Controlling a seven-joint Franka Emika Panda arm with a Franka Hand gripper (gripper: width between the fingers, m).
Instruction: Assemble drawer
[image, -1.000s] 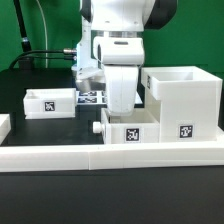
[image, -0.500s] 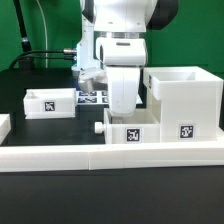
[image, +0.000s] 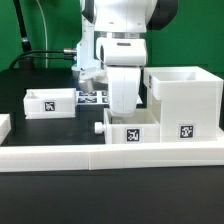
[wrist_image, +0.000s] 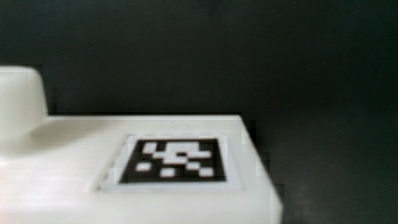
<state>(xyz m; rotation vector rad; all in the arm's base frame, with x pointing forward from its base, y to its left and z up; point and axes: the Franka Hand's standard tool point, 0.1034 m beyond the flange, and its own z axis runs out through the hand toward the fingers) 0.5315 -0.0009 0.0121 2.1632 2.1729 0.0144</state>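
- The matte black table (image: 40, 200) is carrying all the parts.
- The white robot arm (image: 120, 20) is reaching straight down in the middle of the exterior view.
- The large boxy white plastic housing (image: 190, 95) of the drawer is standing upright on the exterior view's right with its open side facing up. It is showing a black-and-white square tag on its front face.
- The long low white border wall (image: 60, 155) is running across the front, and the housing is sitting just behind it.
- The two-finger gripper (image: 122, 104) is hanging low over the centre tray. Its fingertips are hiding behind that tray's rim, so I cannot tell whether they are spread or pressed together, or whether they are touching the tray.
- The small white plastic centre tray (image: 118, 132) is sitting just behind the border wall and just beside the housing, with a tag facing the camera.
- The second small white tray (image: 62, 100) is sitting well apart on the exterior view's left, also bearing a tag.
- The thin flat marker board (image: 90, 97) is lying between that left tray and the arm, partly hidden.
- The small round white knob (image: 97, 128) is sticking out of the centre tray toward the exterior view's left.
- The wrist view is showing a blurred white plastic surface (wrist_image: 54, 150) bearing a tag against the dark table. No fingers are appearing there.
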